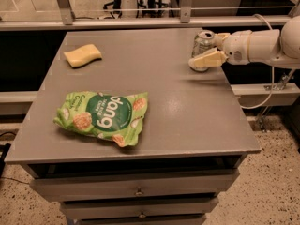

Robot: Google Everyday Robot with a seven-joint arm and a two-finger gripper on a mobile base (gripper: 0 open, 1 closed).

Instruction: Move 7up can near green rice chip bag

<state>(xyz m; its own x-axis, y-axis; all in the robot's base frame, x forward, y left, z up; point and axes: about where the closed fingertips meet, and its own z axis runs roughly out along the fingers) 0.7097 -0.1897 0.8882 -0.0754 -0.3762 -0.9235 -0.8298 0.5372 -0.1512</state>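
7up can (202, 43) upright at 2 o'clock on the grey table (187, 121), straddled by the gripper (204, 48).

Reaching in from 3 o'clock on a white arm (262, 46); jaws spread apart, one pale finger (208, 58) across the can's lower front, the other behind its top, no firm clamp evident. Green rice chip bag (102, 117) lying flat at 8 o'clock, well apart from the can. Yellow sponge (83, 55) at 10 o'clock, near the far left corner. Drawers (138, 191) below the front edge.
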